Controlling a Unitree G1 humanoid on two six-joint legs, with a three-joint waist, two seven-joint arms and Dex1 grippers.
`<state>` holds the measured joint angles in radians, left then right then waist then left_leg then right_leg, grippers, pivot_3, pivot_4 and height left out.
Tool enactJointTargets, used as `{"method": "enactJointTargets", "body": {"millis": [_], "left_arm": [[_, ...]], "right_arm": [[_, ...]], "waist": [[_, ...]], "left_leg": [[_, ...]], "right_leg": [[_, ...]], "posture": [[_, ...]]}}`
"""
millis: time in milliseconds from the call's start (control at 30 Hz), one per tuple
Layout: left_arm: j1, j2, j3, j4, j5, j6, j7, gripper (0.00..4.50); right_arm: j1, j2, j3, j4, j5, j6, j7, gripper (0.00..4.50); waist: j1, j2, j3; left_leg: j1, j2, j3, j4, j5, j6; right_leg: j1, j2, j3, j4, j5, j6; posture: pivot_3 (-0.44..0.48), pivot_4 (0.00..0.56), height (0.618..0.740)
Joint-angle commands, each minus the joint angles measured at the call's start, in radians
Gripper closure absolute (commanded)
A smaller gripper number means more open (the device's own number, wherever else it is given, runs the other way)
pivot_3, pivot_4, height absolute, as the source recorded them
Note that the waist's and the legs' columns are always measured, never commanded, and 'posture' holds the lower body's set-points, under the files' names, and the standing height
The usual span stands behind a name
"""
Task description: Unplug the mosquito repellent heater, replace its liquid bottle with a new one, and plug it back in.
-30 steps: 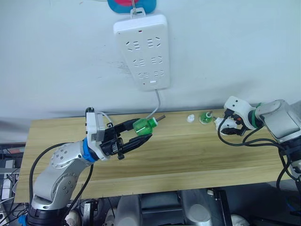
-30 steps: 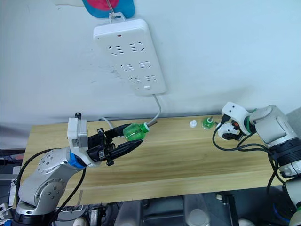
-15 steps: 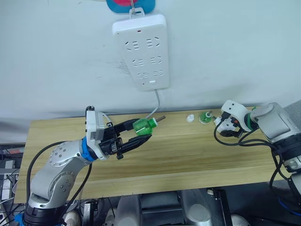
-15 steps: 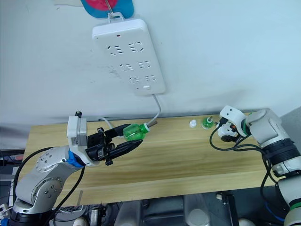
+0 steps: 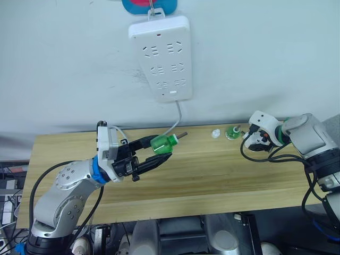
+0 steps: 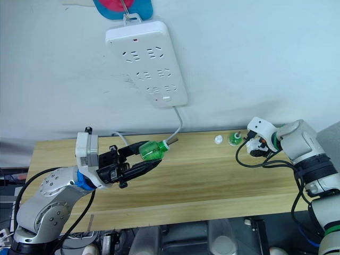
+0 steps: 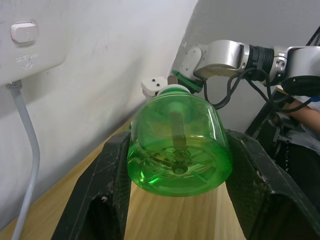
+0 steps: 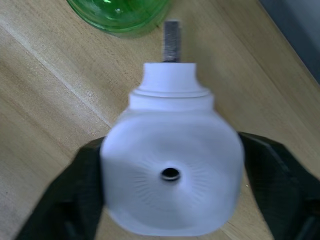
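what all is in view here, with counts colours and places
bottle: 1, green, bare wick, held above the table in the left tool
second bottle: 1, green, bare wick, standing at the table's back edge on the right
cap: 1, white, on the table just left of the second bottle
heater: 1, white, vent hole on its face, on the table between the right tool's fingers, close to the second bottle
power strip: 1, white, hung on the wall above the table, cord running down
hook: 1, blue and pink, on the wall above the strip
table: 1, light wood, against the wall
left tool: 1, black fingers, shut on the bottle
right tool: 1, black fingers, closing on the heater
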<state>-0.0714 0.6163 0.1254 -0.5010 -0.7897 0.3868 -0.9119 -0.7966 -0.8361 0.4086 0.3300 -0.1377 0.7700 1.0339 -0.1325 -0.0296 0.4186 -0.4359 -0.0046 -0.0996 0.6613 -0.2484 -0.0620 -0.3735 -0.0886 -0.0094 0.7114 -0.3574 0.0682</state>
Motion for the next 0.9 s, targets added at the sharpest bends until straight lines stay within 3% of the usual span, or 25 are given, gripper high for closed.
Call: {"method": "enactJointTargets", "body": {"millis": [33, 367, 567, 733, 900], "left_arm": [[0.01, 0.009, 0.024, -0.049, -0.038, 0.015, 0.003, 2.24], [0.002, 0.011, 0.017, -0.043, -0.033, 0.004, -0.008, 2.24], [-0.015, 0.005, 0.008, -0.018, -0.033, -0.008, -0.039, 2.24], [-0.038, -0.018, 0.002, 0.022, -0.034, -0.031, -0.077, 2.24], [-0.068, -0.06, -0.007, 0.064, -0.039, -0.051, -0.101, 2.24]], "right_arm": [[0.003, -0.01, -0.014, -0.021, -0.008, -0.001, 0.014, 1.54], [0.025, -0.05, -0.036, -0.094, 0.01, 0.042, 0.052, 1.53], [0.085, -0.145, -0.107, -0.23, 0.077, 0.095, 0.123, 1.53], [0.15, -0.214, -0.23, -0.375, 0.219, 0.166, 0.203, 1.53], [0.161, -0.218, -0.399, -0.534, 0.461, 0.373, 0.268, 1.53]], "waist": [[0.0, 0.0, 0.0], [0.002, 0.0, 0.001], [0.01, 0.001, 0.001], [0.012, 0.001, 0.001], [0.008, 0.001, 0.001]], "left_leg": [[0.0, 0.0, 0.0, 0.0, 0.0, 0.0], [0.0, 0.0, 0.0, 0.0, 0.0, 0.0], [0.0, 0.0, 0.0, 0.0, 0.0, 0.0], [0.0, 0.0, 0.0, 0.0, 0.0, 0.0], [-0.001, 0.0, 0.0, 0.0, 0.0, 0.0]], "right_leg": [[0.0, 0.0, 0.0, 0.0, 0.0, 0.0], [0.0, 0.0, 0.0, 0.0, 0.0, 0.0], [0.0, 0.0, 0.0, -0.001, 0.0, 0.0], [0.0, 0.0, 0.0, -0.002, 0.0, 0.0], [0.0, 0.0, 0.0, -0.002, 0.0, 0.0]], "posture": [[-0.193, 0.425, 0.74], [-0.209, 0.421, 0.74], [-0.245, 0.412, 0.74], [-0.278, 0.403, 0.74], [-0.308, 0.398, 0.74]]}}
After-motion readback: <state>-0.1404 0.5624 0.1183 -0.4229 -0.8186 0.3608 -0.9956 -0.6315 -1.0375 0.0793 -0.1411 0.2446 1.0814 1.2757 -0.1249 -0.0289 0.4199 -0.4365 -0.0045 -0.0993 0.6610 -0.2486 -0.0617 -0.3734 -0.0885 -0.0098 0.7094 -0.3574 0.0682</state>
